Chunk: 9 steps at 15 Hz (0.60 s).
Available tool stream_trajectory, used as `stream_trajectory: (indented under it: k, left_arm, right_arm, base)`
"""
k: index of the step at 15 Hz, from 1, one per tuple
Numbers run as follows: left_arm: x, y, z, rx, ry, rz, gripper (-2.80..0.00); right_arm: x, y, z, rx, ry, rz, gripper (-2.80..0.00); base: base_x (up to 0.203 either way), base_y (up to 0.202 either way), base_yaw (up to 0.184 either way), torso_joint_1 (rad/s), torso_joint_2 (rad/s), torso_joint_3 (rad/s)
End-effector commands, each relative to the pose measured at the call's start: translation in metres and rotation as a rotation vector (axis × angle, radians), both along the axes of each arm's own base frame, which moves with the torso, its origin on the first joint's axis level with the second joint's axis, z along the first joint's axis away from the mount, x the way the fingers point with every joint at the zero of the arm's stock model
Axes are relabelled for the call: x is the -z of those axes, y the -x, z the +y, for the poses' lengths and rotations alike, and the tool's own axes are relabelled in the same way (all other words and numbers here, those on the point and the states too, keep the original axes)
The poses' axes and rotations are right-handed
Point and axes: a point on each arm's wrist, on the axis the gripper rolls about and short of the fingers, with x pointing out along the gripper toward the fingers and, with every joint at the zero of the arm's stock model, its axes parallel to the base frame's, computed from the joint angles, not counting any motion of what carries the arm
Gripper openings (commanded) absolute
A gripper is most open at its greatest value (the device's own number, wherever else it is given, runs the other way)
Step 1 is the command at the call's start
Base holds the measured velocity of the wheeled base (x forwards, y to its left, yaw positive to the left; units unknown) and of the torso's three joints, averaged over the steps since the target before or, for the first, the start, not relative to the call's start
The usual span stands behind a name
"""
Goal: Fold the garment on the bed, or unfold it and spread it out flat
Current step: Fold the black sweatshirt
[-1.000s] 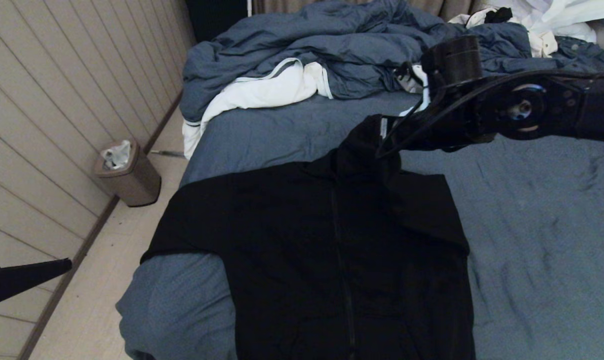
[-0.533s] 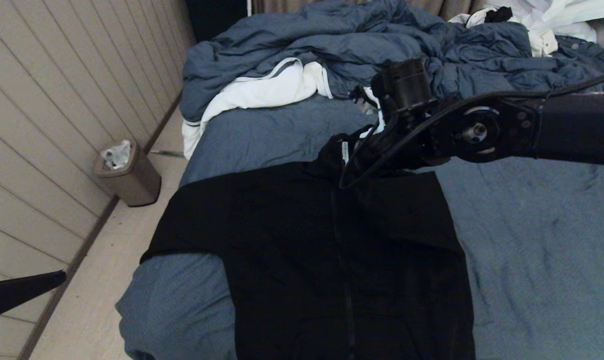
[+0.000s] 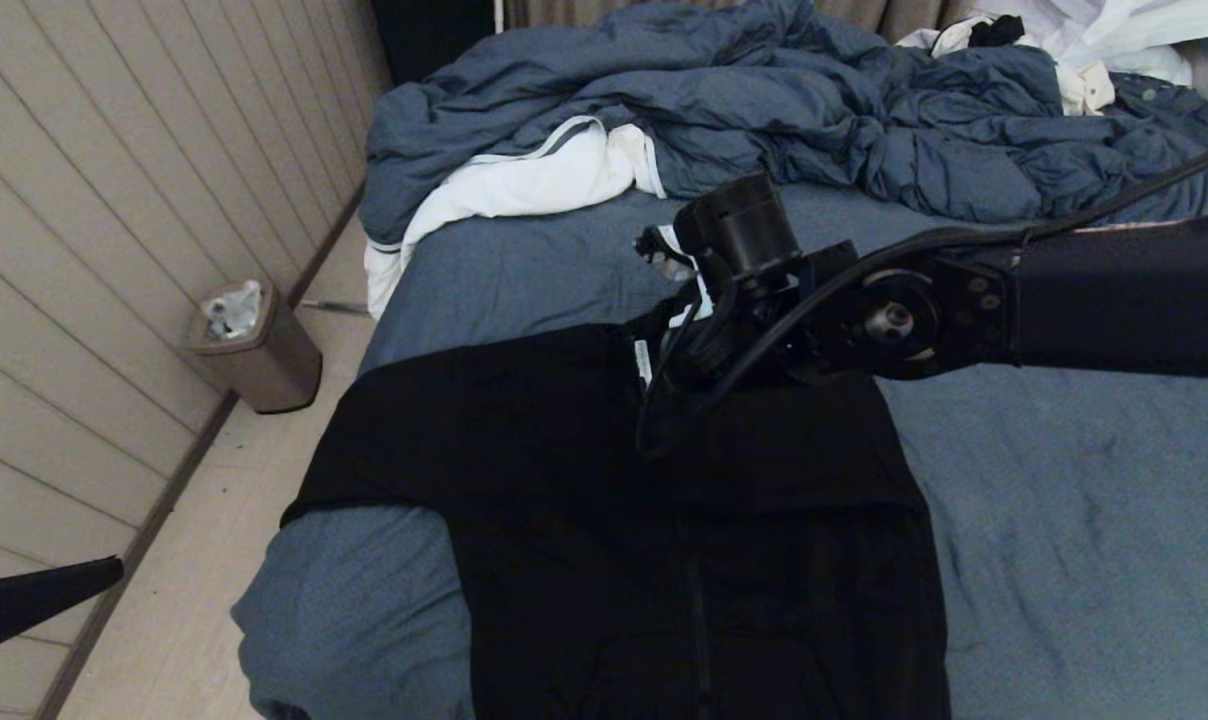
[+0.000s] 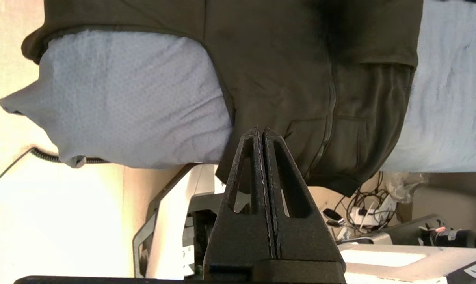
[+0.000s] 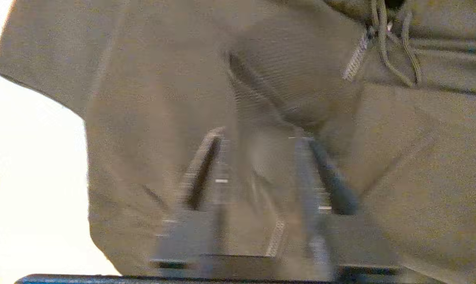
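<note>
On the bed (image 3: 1064, 480) lies one black garment (image 3: 584, 500), front up, its zipper running down the middle and its hem hanging over the near edge. Two grippers in play: the right gripper (image 5: 261, 136) hovers over the collar, fingers (image 5: 206, 157) parted with cloth between them, grip unclear. The left gripper (image 4: 261, 132) sits off the bed's near left corner, pressed tight, empty. One duvet (image 3: 764, 110) heaps behind.
</note>
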Motion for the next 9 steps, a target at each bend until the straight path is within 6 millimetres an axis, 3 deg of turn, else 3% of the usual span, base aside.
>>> stream_trajectory:
  k: [1, 7, 8, 9]
  left_arm:
    - [0.0, 0.001, 0.0, -0.001, 0.005, 0.002, -2.8]
    - [0.0, 0.001, 0.0, 0.001, 0.007, 0.004, -2.8]
    - [0.0, 0.002, 0.0, 0.0, 0.009, 0.003, -2.8]
    - [0.0, 0.003, 0.001, -0.003, 0.013, 0.002, -2.8]
  right_arm:
    - [0.004, -0.001, 0.003, -0.004, 0.009, 0.008, 0.0]
    - [0.001, 0.001, 0.003, 0.0, -0.004, 0.001, 0.0]
    - [0.008, -0.003, 0.003, 0.012, 0.01, 0.016, -2.8]
    - [0.019, -0.008, 0.005, 0.024, 0.032, 0.037, -2.8]
  base:
    - [0.0, 0.0, 0.0, 0.0, 0.0, 0.0]
    - [0.0, 0.0, 0.0, 0.0, 0.0, 0.0]
    - [0.0, 0.0, 0.0, 0.0, 0.0, 0.0]
    - [0.0, 0.0, 0.0, 0.0, 0.0, 0.0]
